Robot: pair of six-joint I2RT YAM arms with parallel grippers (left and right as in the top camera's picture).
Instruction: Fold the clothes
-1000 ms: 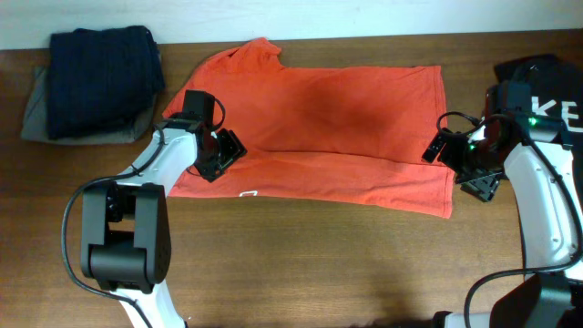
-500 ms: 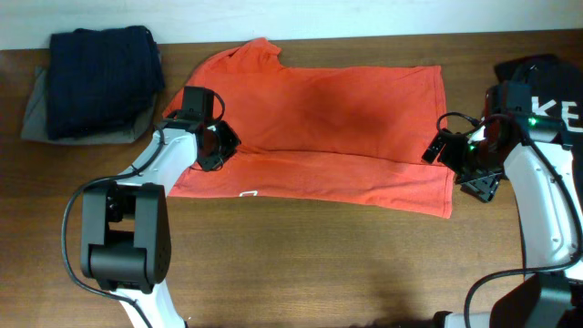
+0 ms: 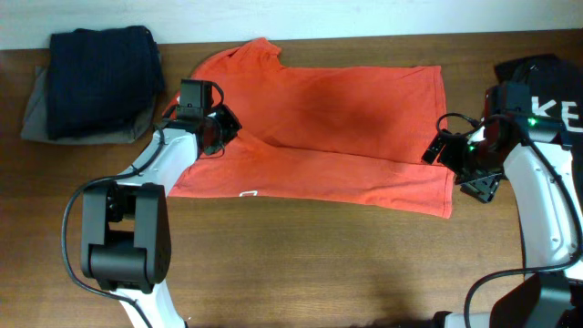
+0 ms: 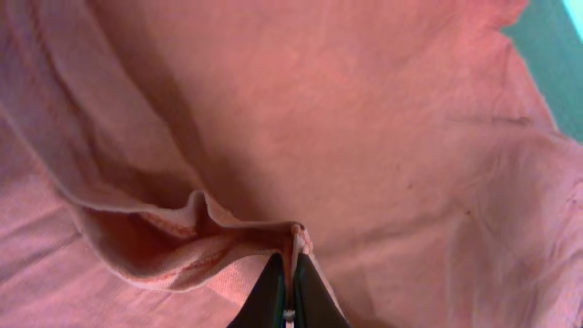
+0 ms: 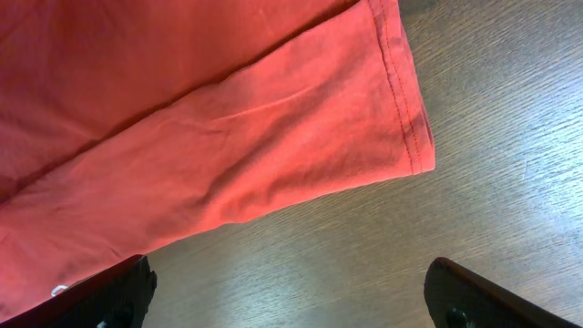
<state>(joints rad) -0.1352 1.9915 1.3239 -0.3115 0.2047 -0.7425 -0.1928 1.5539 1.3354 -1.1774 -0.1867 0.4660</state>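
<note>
Orange-red cotton covers the middle of the bench (image 3: 319,264): the T-shirt (image 3: 346,137) lies flat with its collar toward the far left and its hem toward the right, and a long crease runs along its near half. Your left gripper (image 3: 221,128) is pressed together on a raised ridge of fabric near the sleeve end; the wrist view shows the cloth drawn up into the closed tips. Your right gripper (image 3: 441,148) stands spread wide just beside the hem corner (image 5: 414,137), over bare wood and holding nothing. By my reading, you are at the grasping step of a fold, with one end secured and the other not yet taken. The next move calls for the left gripper to open and let go of the cloth, while the right gripper stays still. Steer wide of the stack of dark folded clothes (image 3: 96,82) and the black garment (image 3: 547,82).
</note>
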